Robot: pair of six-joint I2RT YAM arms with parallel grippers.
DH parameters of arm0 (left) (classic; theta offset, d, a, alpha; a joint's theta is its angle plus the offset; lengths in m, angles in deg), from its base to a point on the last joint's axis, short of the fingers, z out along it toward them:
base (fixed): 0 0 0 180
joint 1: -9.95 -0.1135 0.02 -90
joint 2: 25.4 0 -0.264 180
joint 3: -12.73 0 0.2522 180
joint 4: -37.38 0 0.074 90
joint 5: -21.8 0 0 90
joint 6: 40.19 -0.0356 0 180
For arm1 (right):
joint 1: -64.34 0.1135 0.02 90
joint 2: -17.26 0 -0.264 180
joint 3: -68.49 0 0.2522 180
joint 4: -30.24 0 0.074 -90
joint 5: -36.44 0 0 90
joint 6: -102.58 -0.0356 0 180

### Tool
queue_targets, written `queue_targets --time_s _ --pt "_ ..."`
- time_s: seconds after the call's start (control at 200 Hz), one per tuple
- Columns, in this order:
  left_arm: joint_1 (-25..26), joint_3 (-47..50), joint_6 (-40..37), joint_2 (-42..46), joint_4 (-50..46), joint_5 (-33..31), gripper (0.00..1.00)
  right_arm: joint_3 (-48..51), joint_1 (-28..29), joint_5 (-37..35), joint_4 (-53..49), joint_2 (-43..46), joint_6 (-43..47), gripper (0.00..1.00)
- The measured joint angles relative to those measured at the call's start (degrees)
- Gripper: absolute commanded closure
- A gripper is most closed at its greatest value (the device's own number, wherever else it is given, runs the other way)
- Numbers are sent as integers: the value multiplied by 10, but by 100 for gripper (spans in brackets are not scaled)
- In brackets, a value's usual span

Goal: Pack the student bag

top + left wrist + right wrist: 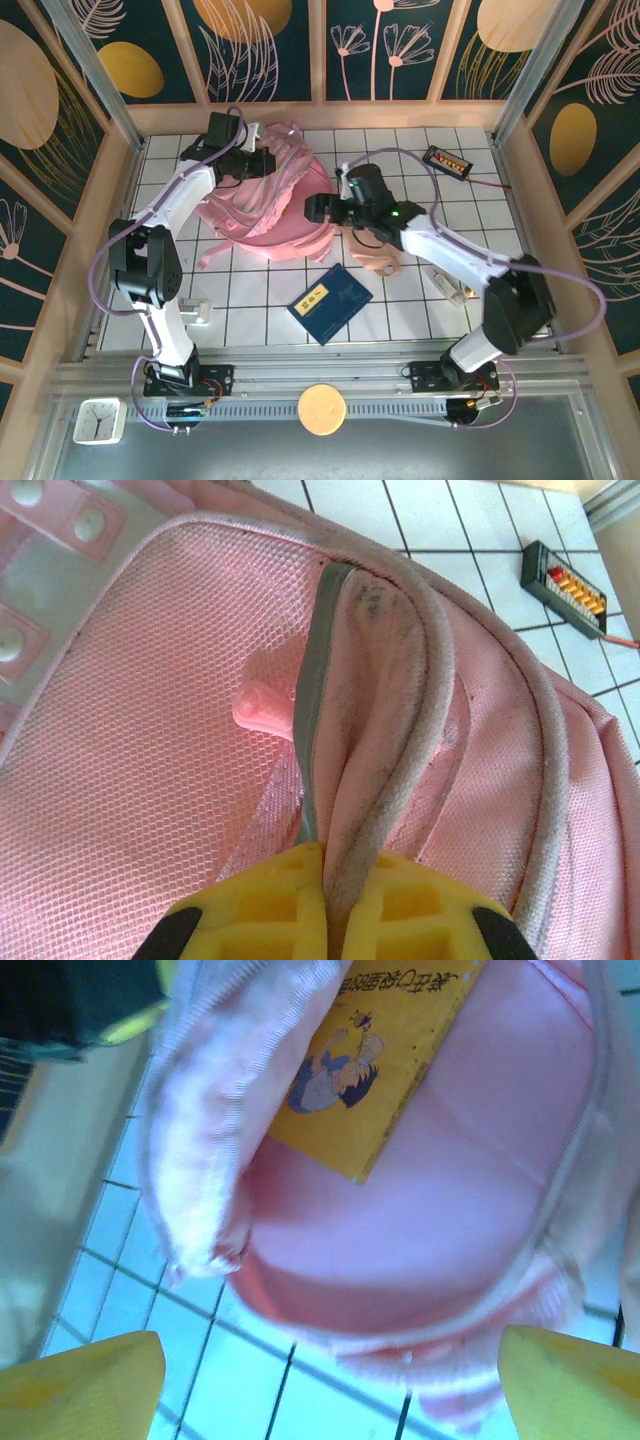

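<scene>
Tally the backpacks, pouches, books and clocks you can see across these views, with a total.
backpack: 1
pouch: 1
books: 2, the blue book on the table and the yellow book inside the backpack
clock: 1
Total: 5

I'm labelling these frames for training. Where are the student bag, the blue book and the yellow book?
student bag (268, 218), top external view: pink fabric between the arms.
blue book (330, 303), top external view: middle of its cover.
yellow book (385, 1050), right wrist view: its cover, seen through the bag's opening.
</scene>
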Motion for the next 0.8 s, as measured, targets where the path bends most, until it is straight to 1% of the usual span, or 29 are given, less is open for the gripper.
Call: queue_targets --time_s 0.11,0.125,0.195,0.225,0.25,0.28,0.29,0.44,0.54,0.641,0.706,0.801 --pt "0 60 0 25 32 3 100 67 2 29 -44 91 -80 14" --pt "0 69 0 29 37 4 94 81 2 35 -49 104 -93 14" --pt "1 103 -1 43 52 6 51 139 5 63 -70 147 -143 13" --pt "1 114 0 47 54 7 35 162 6 76 -76 160 -160 13" --pt "2 123 1 50 56 7 18 182 7 88 -80 170 -174 13" --pt "3 135 2 56 56 6 4 204 7 100 -83 180 -191 13" --pt "3 140 2 58 56 6 2 212 8 105 -84 183 -198 13" --pt "25 204 4 106 54 -3 1 291 19 153 -98 218 -272 14" --pt "77 240 4 155 53 -5 3 327 29 170 -93 244 -310 15" --pt "135 291 6 199 60 11 8 360 30 179 -77 265 -345 16" --pt "155 327 7 211 59 20 9 383 30 183 -56 267 -363 17" --pt "169 372 4 206 58 27 11 413 30 189 -30 262 -381 18"
